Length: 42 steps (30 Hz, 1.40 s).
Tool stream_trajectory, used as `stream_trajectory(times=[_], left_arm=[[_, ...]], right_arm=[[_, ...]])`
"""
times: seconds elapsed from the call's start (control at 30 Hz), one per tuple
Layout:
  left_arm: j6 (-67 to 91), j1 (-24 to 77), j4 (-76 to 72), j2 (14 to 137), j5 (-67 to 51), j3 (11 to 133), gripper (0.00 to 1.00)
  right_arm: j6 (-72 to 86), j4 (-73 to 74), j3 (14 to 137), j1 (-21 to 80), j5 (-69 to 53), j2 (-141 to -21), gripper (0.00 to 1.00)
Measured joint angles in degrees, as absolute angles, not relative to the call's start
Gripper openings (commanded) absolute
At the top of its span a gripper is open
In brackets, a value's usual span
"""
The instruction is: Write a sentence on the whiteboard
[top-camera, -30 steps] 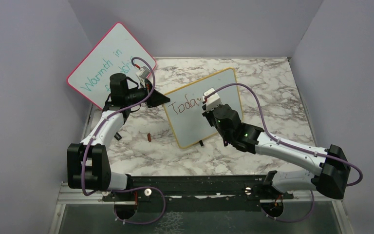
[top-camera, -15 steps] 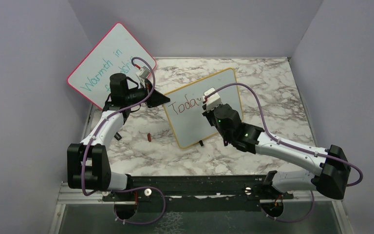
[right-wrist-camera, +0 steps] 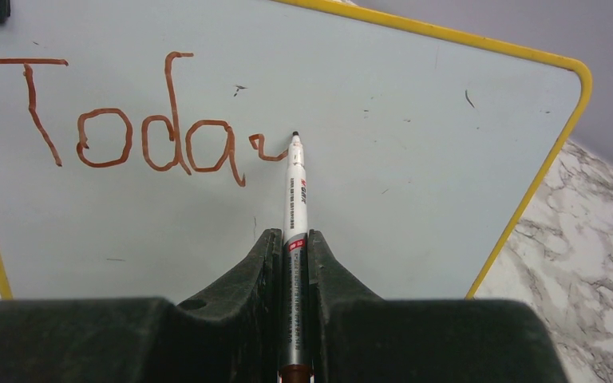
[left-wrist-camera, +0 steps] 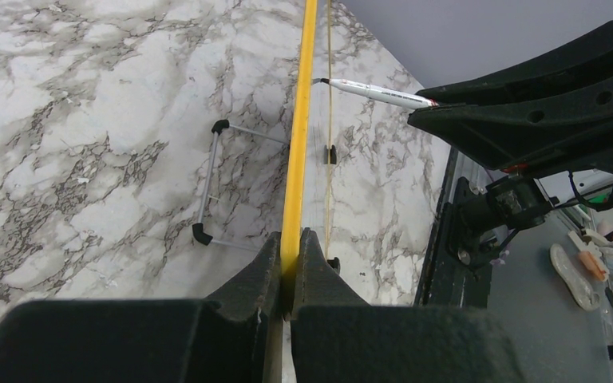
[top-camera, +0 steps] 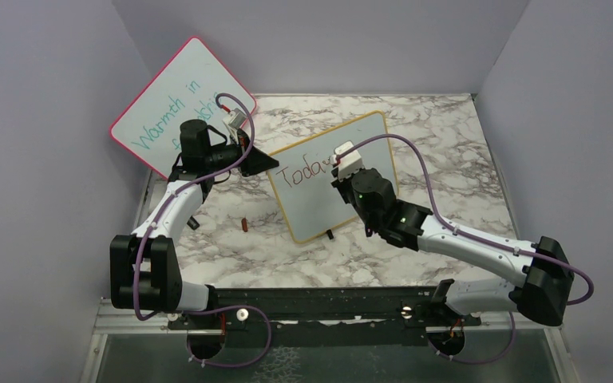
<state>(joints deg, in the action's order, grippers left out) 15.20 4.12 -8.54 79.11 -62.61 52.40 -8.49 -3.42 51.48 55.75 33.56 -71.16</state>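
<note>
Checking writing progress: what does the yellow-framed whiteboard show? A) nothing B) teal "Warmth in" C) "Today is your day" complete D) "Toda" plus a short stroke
D: in the right wrist view the sentence reads only "Toda", with a small stroke by the marker tip on the whiteboard.

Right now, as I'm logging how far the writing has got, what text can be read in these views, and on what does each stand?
"Toda" plus a starting stroke, red-brown: the sentence so far, on the yellow-framed whiteboard.
"Warmth in", teal: on the pink-framed board; its second line is mostly hidden and unreadable.
Print on the marker barrel: too small to read.
</note>
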Motion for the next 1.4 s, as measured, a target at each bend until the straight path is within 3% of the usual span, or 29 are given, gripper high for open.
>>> stream_trajectory(times=[1.4], left_arm=[[15.16,4.12,-8.14,79.11,-62.50,52.49,0.00]], right_arm=[[-2.17,6.61,51.35,55.75,26.85,-70.11,0.00]])
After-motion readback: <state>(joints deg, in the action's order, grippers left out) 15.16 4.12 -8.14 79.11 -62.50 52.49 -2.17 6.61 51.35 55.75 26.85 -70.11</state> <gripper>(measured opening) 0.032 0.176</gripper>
